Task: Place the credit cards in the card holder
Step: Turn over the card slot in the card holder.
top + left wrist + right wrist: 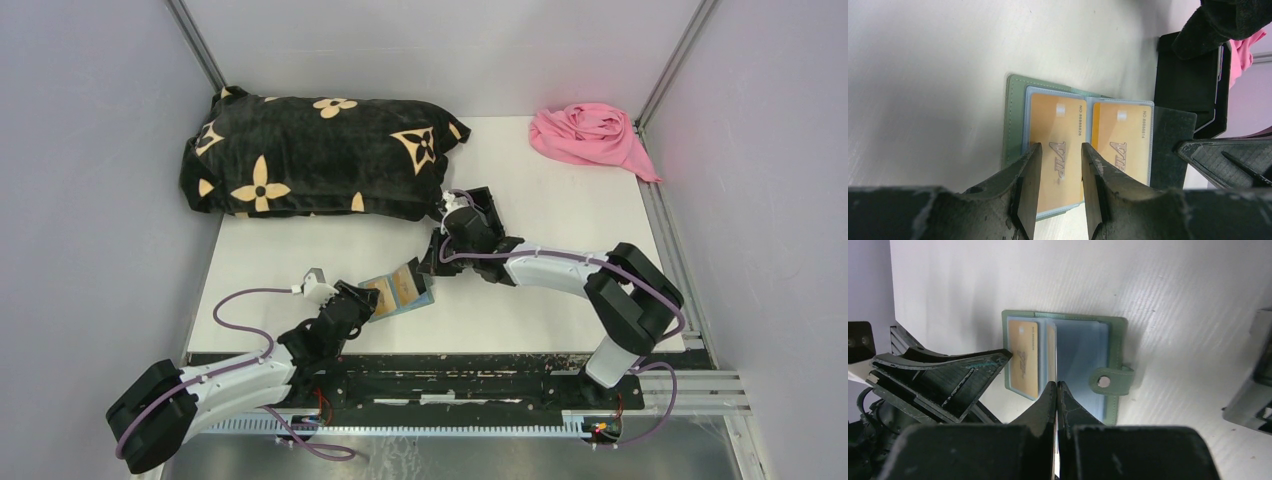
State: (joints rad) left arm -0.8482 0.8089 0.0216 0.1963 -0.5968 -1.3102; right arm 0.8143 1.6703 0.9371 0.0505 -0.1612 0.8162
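Left claw (1060,148) parted over unfolded card holder (1013,120)

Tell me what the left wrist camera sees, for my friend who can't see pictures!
An open green card holder lies on a white table, with two orange VIP cards side by side in its clear pockets. The left tool reaches in from the bottom, its two dark fingers apart over the left card.
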